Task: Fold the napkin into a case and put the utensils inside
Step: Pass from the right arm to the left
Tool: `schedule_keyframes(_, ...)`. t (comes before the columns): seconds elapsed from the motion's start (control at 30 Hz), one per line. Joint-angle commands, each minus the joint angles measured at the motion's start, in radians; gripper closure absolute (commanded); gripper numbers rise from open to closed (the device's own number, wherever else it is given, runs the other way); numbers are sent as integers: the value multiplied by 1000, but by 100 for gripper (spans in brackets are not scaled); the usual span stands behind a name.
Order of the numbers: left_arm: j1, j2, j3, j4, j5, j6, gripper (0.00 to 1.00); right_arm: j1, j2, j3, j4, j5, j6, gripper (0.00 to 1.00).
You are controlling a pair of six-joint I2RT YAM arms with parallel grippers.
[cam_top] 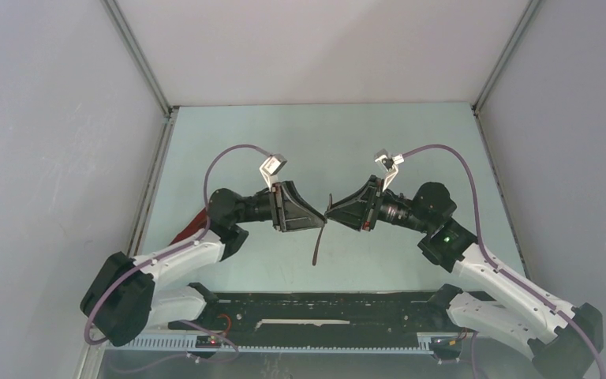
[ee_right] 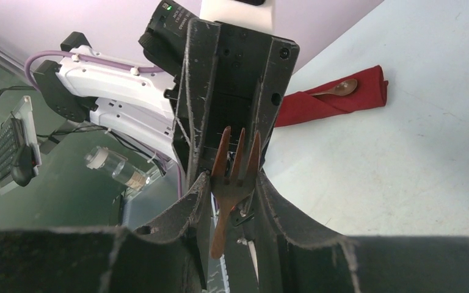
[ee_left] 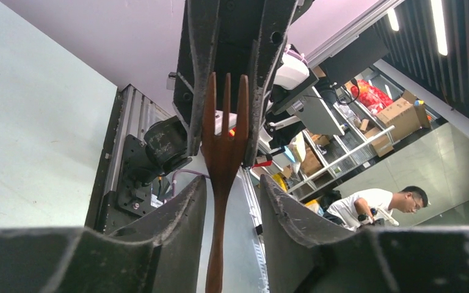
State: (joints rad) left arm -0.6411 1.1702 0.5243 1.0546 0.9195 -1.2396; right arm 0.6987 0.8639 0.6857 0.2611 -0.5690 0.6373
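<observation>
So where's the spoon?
The spoon lies in the folded red napkin on the table, upper right in the right wrist view, on the robot's left side.

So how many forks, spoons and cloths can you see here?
Forks: 1, the dark brown wooden fork
Spoons: 1, the dark brown wooden spoon
Cloths: 1, the dark red folded cloth
Total: 3

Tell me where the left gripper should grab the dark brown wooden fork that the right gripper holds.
Take the dark brown wooden fork on its slim handle, clear of the head. The right gripper pinches the head across its width, tines toward the back, so the handle sticks out free toward the front. Come level from opposite, where the open left gripper straddles it.
</observation>
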Motion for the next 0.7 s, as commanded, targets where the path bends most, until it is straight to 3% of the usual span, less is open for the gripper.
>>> schedule_keyframes(0.0, -6, 19, 13, 61, 21, -21, 60, -11, -9, 1, 57, -19, 12, 100)
schedule_keyframes(0.37, -9, 46, 23, 130, 18, -59, 74, -13, -8, 1, 48, -29, 9, 100)
schedule_keyframes(0.67, -10, 49, 25, 132, 28, -63, 74, -13, -1, 2, 56, -23, 12, 100)
